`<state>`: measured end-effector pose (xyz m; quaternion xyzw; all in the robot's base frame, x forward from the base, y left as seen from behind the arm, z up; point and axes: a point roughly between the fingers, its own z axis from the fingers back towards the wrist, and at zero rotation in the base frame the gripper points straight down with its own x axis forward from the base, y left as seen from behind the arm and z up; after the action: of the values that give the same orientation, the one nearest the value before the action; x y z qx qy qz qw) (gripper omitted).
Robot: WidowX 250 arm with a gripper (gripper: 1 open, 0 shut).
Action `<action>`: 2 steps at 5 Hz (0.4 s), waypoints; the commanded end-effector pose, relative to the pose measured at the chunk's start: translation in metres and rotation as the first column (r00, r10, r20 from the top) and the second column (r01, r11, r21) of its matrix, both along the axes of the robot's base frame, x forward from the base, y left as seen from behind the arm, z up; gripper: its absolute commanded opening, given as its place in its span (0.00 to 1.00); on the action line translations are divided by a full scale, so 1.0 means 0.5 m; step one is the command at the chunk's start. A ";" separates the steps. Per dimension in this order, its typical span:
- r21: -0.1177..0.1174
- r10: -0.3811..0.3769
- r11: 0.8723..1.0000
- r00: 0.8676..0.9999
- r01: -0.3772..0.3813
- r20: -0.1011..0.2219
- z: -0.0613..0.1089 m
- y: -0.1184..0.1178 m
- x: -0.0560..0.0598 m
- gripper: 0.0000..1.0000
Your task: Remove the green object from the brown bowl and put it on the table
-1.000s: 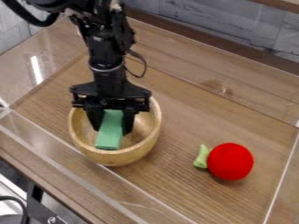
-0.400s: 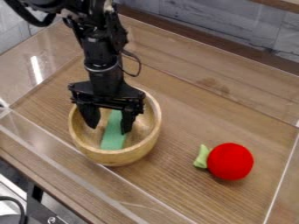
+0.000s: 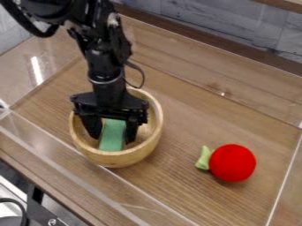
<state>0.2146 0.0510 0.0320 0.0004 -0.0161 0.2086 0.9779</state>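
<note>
Now gripper (image 3: 111, 123) dropped lower into brown bowl (image 3: 83, 148), jaws spread wide around green object (image 3: 112, 136); grab comes next.

Place: a robot test bench, the lab sort rather than anybody's home.
Enclosure: clear acrylic walls (image 3: 35, 62) fence in the table (image 3: 224, 110) on every side.
Machine: a black robot arm (image 3: 97, 48) reaches down from the far left.
Props: a brown bowl (image 3: 144, 148) and a red ball (image 3: 232, 162), toy-like things laid out.
Backdrop: grey brick-pattern wall (image 3: 224, 26) along the far side.
</note>
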 end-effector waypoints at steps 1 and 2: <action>0.005 0.038 0.999 0.999 -0.038 0.027 0.012 -0.006 0.002 0.00; -0.002 -0.014 1.000 1.000 0.014 0.025 0.031 0.006 -0.002 0.00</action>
<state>0.2044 0.0504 0.0364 -0.0044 -0.0025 0.2014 0.9795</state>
